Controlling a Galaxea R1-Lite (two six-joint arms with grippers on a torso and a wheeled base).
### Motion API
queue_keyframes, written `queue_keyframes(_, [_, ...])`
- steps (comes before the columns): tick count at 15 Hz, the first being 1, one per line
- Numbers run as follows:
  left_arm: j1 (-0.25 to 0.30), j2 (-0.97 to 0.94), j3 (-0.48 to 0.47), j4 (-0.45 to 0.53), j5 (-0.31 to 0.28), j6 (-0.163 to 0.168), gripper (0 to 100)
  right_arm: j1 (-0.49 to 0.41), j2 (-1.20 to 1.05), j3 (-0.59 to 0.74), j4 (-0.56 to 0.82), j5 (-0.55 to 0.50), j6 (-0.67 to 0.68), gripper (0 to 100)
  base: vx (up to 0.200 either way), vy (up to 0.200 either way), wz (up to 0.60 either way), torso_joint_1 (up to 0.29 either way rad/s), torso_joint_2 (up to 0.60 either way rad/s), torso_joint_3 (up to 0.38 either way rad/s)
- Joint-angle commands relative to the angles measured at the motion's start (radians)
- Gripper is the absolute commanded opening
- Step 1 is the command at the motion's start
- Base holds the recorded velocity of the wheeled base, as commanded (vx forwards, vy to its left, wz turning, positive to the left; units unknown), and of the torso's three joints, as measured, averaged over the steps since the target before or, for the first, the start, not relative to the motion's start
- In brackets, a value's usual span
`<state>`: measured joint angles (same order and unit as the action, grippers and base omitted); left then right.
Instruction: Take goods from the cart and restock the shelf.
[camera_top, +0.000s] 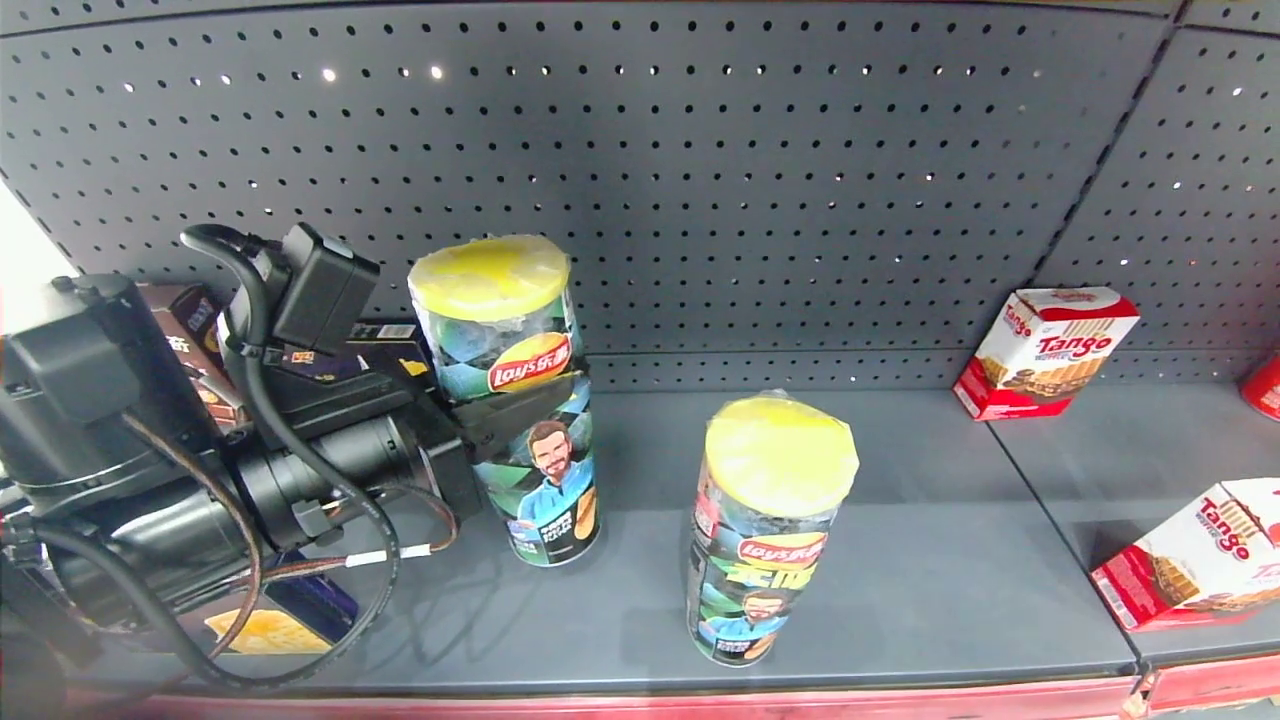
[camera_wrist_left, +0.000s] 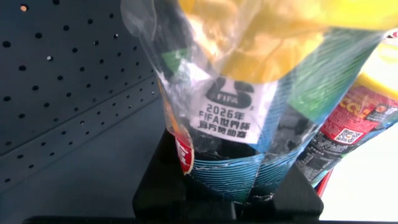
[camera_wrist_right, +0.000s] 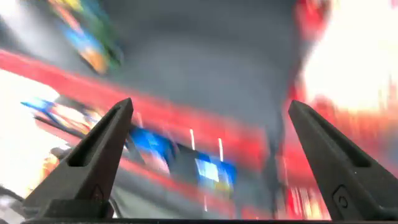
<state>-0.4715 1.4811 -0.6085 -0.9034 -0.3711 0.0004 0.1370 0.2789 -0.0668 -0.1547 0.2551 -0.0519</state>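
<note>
Left end effector (camera_top: 525, 395) grips a yellow-lidded cylindrical crisp can (camera_top: 520, 455) upright for shelving, ten o'clock of its twin (camera_top: 765, 540); right end effector (camera_wrist_right: 211, 155) gapes.

Bright even light; faint shadows on shelf (camera_top: 930, 570); left-edge glare.

A yellow-lidded, plastic-wrapped chip can (camera_top: 540, 480) is being held upright on the grey shelf (camera_top: 930, 570), with the left gripper (camera_top: 515, 398) closing its jaws around its middle, while a matching can (camera_top: 765, 540) is standing free at its 4 o'clock, nearer the front edge.
</note>
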Motion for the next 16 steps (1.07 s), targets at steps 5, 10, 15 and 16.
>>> queue_keyframes(5, [0.001, 0.004, 0.023, 0.0, 0.0, 0.021, 0, -0.05, -0.182, 0.067, 0.164, -0.336, 0.047, 100, 0.0, 0.0, 0.0, 0.0, 0.0, 0.0])
queue_keyframes(10, [-0.03, 0.005, 0.013, 0.015, -0.005, 0.018, 0, -0.05, -0.182, 0.067, 0.159, -0.316, 0.041, 100, 0.0, 0.0, 0.0, 0.0, 0.0, 0.0])
queue_keyframes(15, [0.059, 0.085, -0.097, 0.015, -0.135, 0.013, 0, -0.05, -0.182, 0.067, 0.159, -0.316, 0.041, 100, 0.0, 0.0, 0.0, 0.0, 0.0, 0.0])
queue_keyframes(16, [0.057, 0.1, -0.131, 0.017, -0.132, 0.013, 0, -0.05, -0.182, 0.067, 0.159, -0.316, 0.04, 100, 0.0, 0.0, 0.0, 0.0, 0.0, 0.0])
